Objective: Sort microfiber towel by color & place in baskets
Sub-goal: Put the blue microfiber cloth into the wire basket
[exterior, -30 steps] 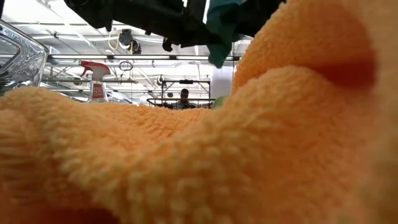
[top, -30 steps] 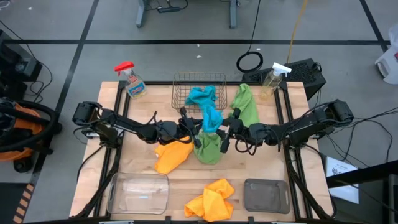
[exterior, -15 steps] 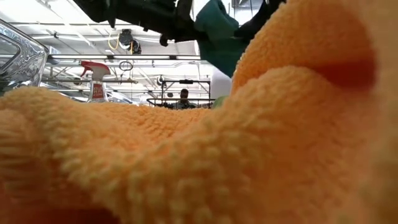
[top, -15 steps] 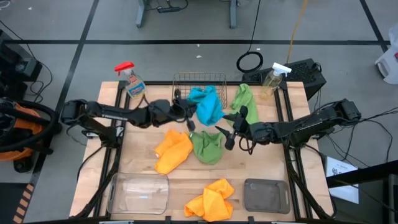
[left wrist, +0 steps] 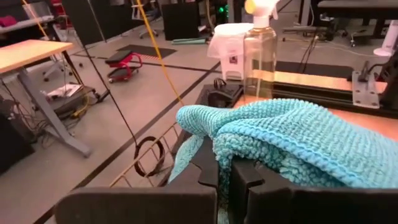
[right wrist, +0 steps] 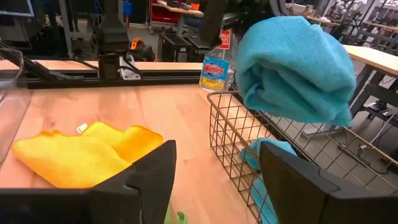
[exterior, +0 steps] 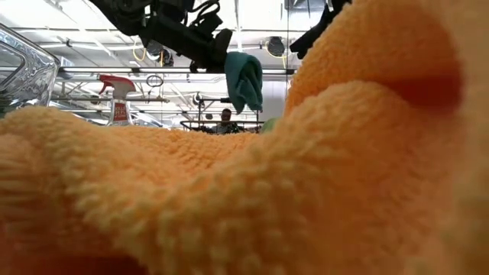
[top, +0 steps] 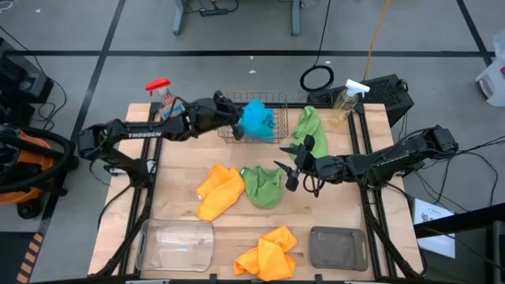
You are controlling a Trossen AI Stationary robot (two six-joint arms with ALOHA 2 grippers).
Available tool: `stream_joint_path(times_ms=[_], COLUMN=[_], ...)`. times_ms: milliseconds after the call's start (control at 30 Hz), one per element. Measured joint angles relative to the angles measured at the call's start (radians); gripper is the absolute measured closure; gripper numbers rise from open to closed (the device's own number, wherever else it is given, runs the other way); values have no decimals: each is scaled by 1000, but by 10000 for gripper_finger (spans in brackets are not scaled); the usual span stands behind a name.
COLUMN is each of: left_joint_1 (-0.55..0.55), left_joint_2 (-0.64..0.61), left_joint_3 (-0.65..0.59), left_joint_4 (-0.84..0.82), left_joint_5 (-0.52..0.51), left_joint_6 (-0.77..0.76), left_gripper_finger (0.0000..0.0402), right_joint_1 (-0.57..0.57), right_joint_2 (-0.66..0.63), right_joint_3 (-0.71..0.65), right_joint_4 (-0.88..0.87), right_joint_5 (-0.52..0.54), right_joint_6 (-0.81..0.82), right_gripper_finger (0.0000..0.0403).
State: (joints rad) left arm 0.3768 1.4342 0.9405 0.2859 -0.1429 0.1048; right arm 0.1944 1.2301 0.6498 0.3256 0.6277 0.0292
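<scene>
My left gripper (top: 237,118) is shut on a teal-blue towel (top: 256,118) above the copper wire basket (top: 230,101) at the table's far edge. A second teal-blue towel (right wrist: 264,155) lies inside that basket. My right gripper (top: 286,170) is open and empty, just right of a green towel (top: 262,185) lying at the table's middle. Another green towel (top: 310,130) lies right of the basket. One yellow-orange towel (top: 219,189) lies left of the middle green one, another (top: 268,252) at the near edge between the clear bin (top: 177,244) and the dark grey bin (top: 338,246). My left gripper pinches a bunched fold of the teal-blue towel (left wrist: 249,152) between its two fingers (left wrist: 208,174), several layers thick. The fingers come from the table's left, about level. The towel hangs in a bundle below and beyond the fingers (exterior: 244,76), lifted clear over the wire basket.
A red-capped spray bottle (top: 167,102) stands left of the wire basket and a clear spray bottle (top: 346,102) at the far right corner. The near yellow-orange towel (exterior: 229,191) fills most of the low view. A person (exterior: 226,118) shows far off behind the table.
My left gripper has gone from the table's middle toward the far edge and up, carrying the teal-blue towel. The towel has come from the air between my grippers and now hangs bunched over the wire basket. The green towel stays on the table.
</scene>
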Motion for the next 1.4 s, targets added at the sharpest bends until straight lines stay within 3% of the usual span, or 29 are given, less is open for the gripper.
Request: stream_joint_path(times_ms=[300,567,733,900,1000,1167,1400], left_joint_1=[49,54,62,68,78,97,116], left_joint_2=[2,43,150,276,337,389,389], left_joint_3=[9,156,218,311,368,417,417], left_joint_4=[6,-219,-236,-260,-367,-532,-623], left_joint_5=[12,15,122,131,131,62,-35], left_joint_6=[-15,59,71,123,168,252,322], left_gripper_finger=[399,400,400,400,400,395,391], right_joint_1=[0,0,0,0,0,0,0], right_joint_2=[0,-14,-39,-47,-47,-47,-47], right_joint_3=[0,0,1,1,1,1,1], right_joint_4=[-7,-1,-7,-40,-72,-127,-138], right_joint_5=[0,1,3,9,9,9,9], right_joint_6=[-7,-7,-10,-8,8,36,38], right_gripper_finger=[181,181,181,181,181,181,181])
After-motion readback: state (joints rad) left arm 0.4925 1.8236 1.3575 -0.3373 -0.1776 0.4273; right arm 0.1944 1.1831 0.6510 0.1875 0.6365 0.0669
